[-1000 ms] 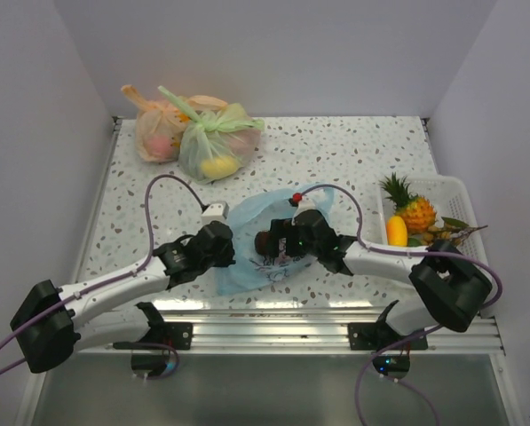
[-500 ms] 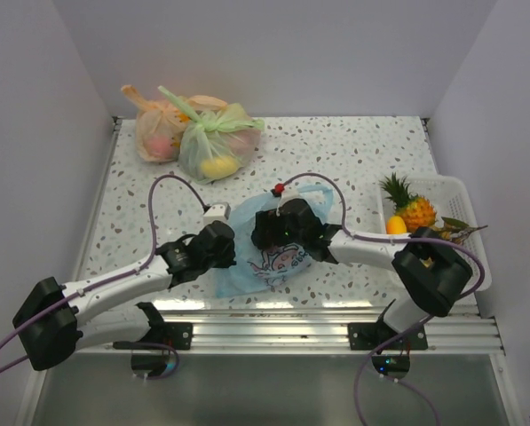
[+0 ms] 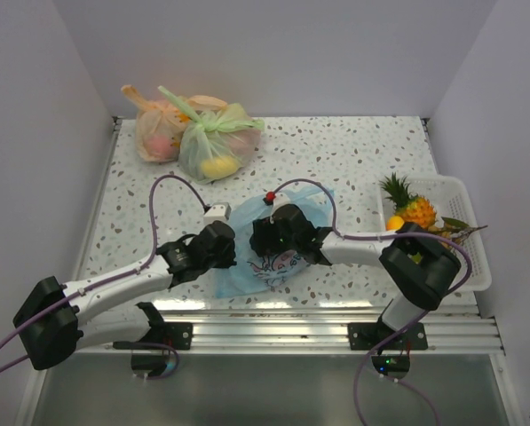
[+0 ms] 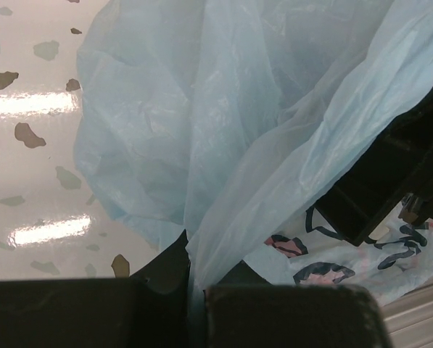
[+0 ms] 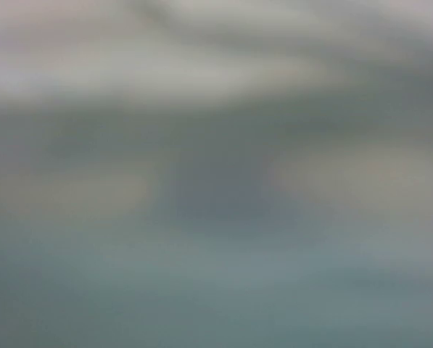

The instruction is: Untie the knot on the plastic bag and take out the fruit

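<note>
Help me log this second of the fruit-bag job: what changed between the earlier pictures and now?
The right gripper slid left over the plastic bag, its elbow swinging left too. Whether it holds anything cannot be told. The left gripper stayed at the bag's left edge, pinching its film. The green bag, orange bag, basket and pineapple did not move.

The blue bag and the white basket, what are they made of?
The blue bag looks like thin, slightly shiny plastic film: it wrinkles and light passes through it. The white basket seems to be hard plastic, judging by its straight, stiff rim, though it is small in view.
</note>
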`<state>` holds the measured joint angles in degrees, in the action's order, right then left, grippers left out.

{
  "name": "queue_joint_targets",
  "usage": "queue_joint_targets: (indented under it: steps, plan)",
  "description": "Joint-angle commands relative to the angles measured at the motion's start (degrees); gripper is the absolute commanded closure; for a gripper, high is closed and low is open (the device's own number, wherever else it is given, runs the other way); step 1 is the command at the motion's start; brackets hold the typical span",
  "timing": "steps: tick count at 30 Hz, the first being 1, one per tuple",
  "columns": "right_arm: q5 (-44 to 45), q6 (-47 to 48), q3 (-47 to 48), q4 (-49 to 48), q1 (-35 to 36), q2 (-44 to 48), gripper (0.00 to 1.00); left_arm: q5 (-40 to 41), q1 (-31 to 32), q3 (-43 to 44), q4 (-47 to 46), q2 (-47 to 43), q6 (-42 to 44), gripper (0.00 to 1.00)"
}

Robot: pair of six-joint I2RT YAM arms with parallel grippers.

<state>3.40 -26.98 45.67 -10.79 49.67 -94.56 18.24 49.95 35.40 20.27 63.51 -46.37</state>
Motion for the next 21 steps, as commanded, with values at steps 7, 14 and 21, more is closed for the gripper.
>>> queue_joint_targets:
  steps: [7, 14, 21]
  plan:
    - [0.8, -0.2, 1.8, -1.8, 0.2, 1.9, 0.78, 1.2, 0.1, 1.3, -0.2, -1.4, -0.5, 1.00]
    - [0.8, -0.3, 0.9, 7.2, 0.3, 13.7, 0.89, 5.1, 0.1, 2.5, 2.5, -2.2, 0.0, 1.00]
    - [10.5, 0.4, 2.8, 24.8, 0.2, 28.7, 0.89, 9.3, 0.1, 5.8, 6.3, -1.7, 2.2, 1.00]
